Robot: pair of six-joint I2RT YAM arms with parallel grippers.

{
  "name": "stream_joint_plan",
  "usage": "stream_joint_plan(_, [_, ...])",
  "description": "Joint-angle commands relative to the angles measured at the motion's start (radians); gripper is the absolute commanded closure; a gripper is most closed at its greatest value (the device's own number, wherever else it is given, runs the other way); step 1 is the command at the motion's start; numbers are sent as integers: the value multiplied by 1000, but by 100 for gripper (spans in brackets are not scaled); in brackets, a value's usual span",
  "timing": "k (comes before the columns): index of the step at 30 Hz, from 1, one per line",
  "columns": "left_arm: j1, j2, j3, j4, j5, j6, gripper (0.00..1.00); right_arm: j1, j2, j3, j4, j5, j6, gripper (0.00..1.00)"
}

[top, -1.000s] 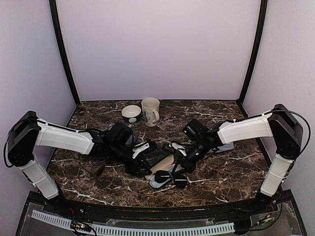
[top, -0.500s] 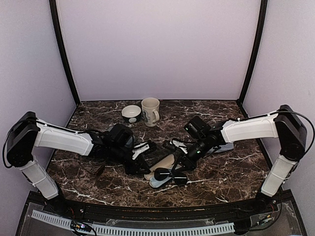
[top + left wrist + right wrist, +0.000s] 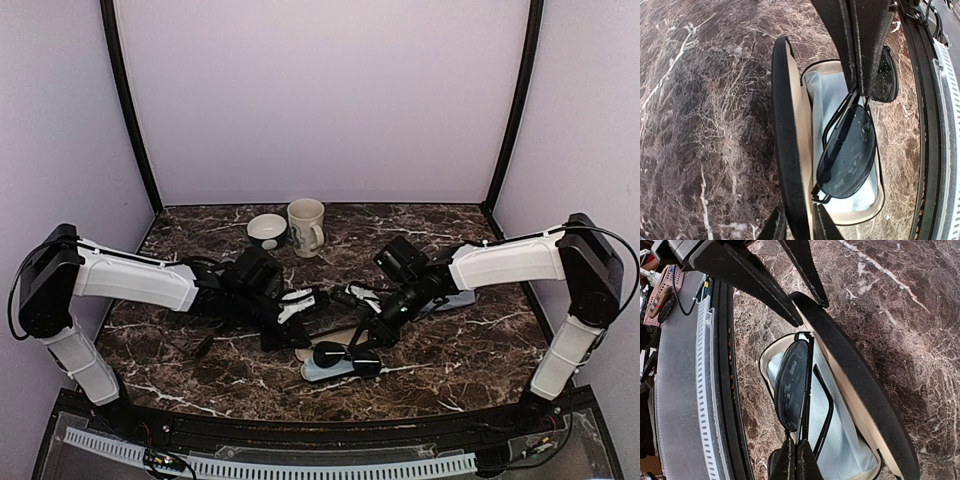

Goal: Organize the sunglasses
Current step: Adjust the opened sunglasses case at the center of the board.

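Observation:
A black oblong case [image 3: 318, 371] lies open near the table's front centre, with a pale cloth lining [image 3: 822, 95]. My left gripper [image 3: 298, 325] is part open at the case's raised lid [image 3: 785, 140], with a finger [image 3: 774, 226] on each side of its edge. My right gripper [image 3: 362, 338] is shut on the black thin-framed sunglasses [image 3: 345, 355] at the bridge. It holds them folded, partly inside the case, over the lining [image 3: 840, 440]. One dark lens [image 3: 792, 385] faces the right wrist camera; the pair also shows in the left wrist view [image 3: 847, 155]. I cannot make out the brownish pair.
A grey-blue case [image 3: 455, 298] lies under the right forearm. A cream mug [image 3: 306, 226] and a small bowl [image 3: 267, 230] stand at the back centre. The black front rail [image 3: 722, 390] runs close to the open case.
My left gripper has turned slightly and partly closed at the lid. My right gripper has stayed about in place with the sunglasses over the case.

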Motion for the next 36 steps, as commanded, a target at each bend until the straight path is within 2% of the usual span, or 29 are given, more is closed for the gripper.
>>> stream_joint_plan(1, [-13,-2,24,-17,13,103,80,1,-29,-3,7,-14,-23,100])
stream_joint_plan(19, [-21,3,1,38,82,343,81,1,32,59,-51,-25,-160,100])
stream_joint_plan(27, [-21,24,10,47,88,409,80,1,70,83,-56,-14,-213,100])
stream_joint_plan(36, [-21,42,27,39,102,433,80,28,28,65,-19,49,-232,100])
